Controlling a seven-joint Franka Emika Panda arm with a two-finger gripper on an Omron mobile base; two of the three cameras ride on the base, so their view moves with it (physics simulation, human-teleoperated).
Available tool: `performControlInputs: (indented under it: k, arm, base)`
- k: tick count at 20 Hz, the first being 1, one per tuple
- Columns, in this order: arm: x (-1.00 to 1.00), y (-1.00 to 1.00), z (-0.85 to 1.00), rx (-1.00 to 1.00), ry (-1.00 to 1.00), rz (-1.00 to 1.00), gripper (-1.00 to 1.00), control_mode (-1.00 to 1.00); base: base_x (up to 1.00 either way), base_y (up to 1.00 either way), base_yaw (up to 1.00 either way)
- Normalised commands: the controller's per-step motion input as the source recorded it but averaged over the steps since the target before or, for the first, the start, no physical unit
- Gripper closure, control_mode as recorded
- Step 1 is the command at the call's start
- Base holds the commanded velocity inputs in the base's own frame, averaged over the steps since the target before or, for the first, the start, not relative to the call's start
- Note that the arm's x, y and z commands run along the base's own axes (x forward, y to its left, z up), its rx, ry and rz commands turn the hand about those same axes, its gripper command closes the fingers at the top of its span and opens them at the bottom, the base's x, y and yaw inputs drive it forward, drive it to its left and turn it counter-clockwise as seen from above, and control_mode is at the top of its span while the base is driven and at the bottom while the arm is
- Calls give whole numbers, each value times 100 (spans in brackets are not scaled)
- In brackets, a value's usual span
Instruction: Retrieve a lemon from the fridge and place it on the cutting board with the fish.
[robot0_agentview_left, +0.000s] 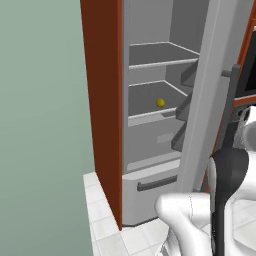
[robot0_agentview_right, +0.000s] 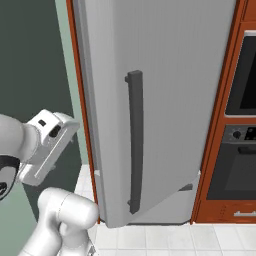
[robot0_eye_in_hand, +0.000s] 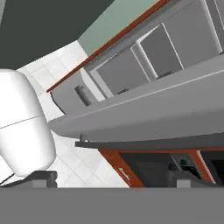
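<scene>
Fridge (robot0_agentview_left: 150, 125) — door (robot0_agentview_right: 165, 100) swung open, first step judged done. Lemon (robot0_agentview_left: 160, 102) — lying on the middle shelf (robot0_agentview_left: 150, 116), at about 12 o'clock from the arm, not yet reached. Gripper (robot0_eye_in_hand: 111, 177) — nothing held (tips well apart). Carrying to the board remains.

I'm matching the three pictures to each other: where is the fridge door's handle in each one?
Left base view: handle, right edge, seen edge-on.
Right base view: centre, upright on the door face.
Hand view: dark bar running sideways under the door.
Shared landmark: the fridge door.
</scene>
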Motion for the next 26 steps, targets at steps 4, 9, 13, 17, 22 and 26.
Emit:
performControlInputs:
  k: [4, 9, 13, 17, 22, 26]
  arm:
    - [0, 56, -28, -56, 13, 3, -100, -100]
    - [20, 15, -42, -40, 10, 2, -100, -100]
    - [33, 0, -34, -26, 12, 16, -100, -100]
    - [52, 0, -11, -37, 11, 16, -100, -100]
    - [29, 0, 0, -30, 17, 11, -100, -100]
    - [25, -4, 0, -3, 19, 5, -100, -100]
  base:
    - [0, 0, 0]
    - [0, 0, 0]
    - [0, 0, 0]
    - [0, 0, 0]
    - [0, 0, 0]
    - [0, 0, 0]
